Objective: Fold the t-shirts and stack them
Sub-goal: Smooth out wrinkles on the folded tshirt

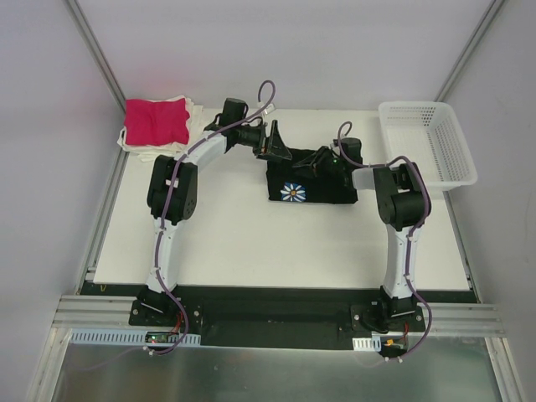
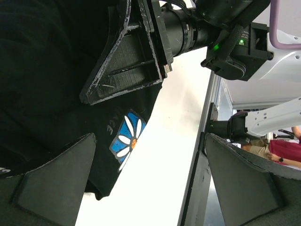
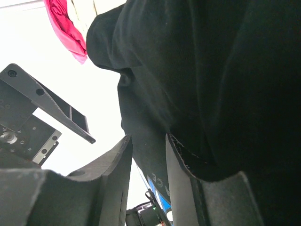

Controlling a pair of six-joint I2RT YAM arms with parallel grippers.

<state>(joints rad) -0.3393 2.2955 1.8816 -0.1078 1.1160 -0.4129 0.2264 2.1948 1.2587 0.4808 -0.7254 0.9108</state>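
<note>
A: What could go wrong from here?

B: The fold could come undone. The left claw [image 2: 150, 139] stands wide open and grips nothing — the black shirt [image 2: 47, 70] lies under one finger and just ahead, with bare table [image 2: 162, 165] between the fingers. If the other side lifts alone, the cloth drags and bunches. The claws also sit close together; a careless closing could knock them.

A: And the right claw [image 3: 148, 141]?

B: Partly open at that shirt, cloth draped over one finger. The pink shirt [image 3: 66, 28], on top of the white shirts [image 1: 198, 117], lies well off to its left, beyond the other claw.
</note>
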